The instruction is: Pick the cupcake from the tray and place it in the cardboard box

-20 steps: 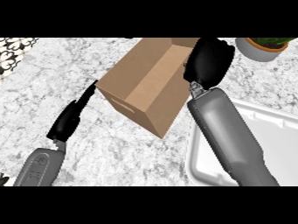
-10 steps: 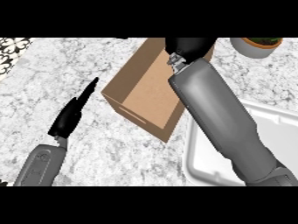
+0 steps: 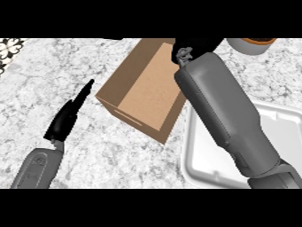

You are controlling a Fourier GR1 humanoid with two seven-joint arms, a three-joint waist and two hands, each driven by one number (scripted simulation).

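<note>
Right forearm stretched over the open cardboard box; cupcake out of sight.

The cardboard box (image 3: 143, 91) sits on the speckled counter (image 3: 114, 159), its open top facing up and its long axis running from about 7 o'clock to 1 o'clock. The right hand (image 3: 195, 44) lies at the box's 1 o'clock end, cut by the upper edge of the view, so whether its fingers are curled or straight cannot be told. The cupcake shows nowhere: not on the white tray (image 3: 284, 133) at 4 o'clock of the box, nor in the visible part of the box. The left hand (image 3: 68, 116) rests at 9 o'clock of the box, fingers straight and pressed together, apart from it. A pot (image 3: 251, 44) stands at 2 o'clock.
</note>
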